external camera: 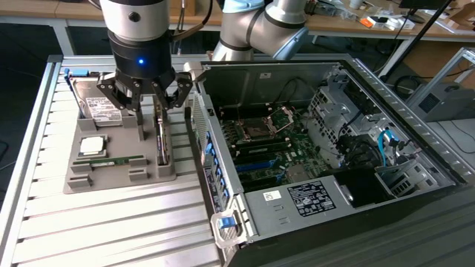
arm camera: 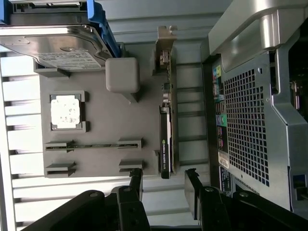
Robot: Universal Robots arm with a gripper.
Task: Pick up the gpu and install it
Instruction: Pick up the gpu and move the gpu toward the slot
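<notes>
The gripper (external camera: pixel 148 103) is partly open and holds nothing. Its two black fingers (arm camera: pixel 137 180) stand apart, one on each side of the gpu (arm camera: pixel 166 130), with a gap between each finger and the card. The gripper hangs low over the grey tray (external camera: pixel 78 181), above the side of the tray that is closest to the computer case (external camera: pixel 312 67). A grey robot arm (external camera: pixel 137 22) with a small blue light goes up from the gripper.

The gpu sits in the tray. It stands on its thin edge in a slot along that same side of the tray. It is a long, flat, dark card with a silver metal bracket (arm camera: pixel 165 48) at one end. It has not been lifted out.

More parts rest on the tray. In the exterior view, a silver hard drive (external camera: pixel 100 105) with a white label leans at the tray's far end, on the side away from the gpu. A small square chip (external camera: pixel 93 146) lies flat in a pocket near the middle of the tray. A thin memory stick (external camera: pixel 115 161) stands in a slot closer to the tray's near end.

The tray lies on a table (external camera: pixel 111 222) made of silver metal slats. The computer case lies open just beside the tray, at the exterior view's right, and a green board (external camera: pixel 275 144) shows inside it
</notes>
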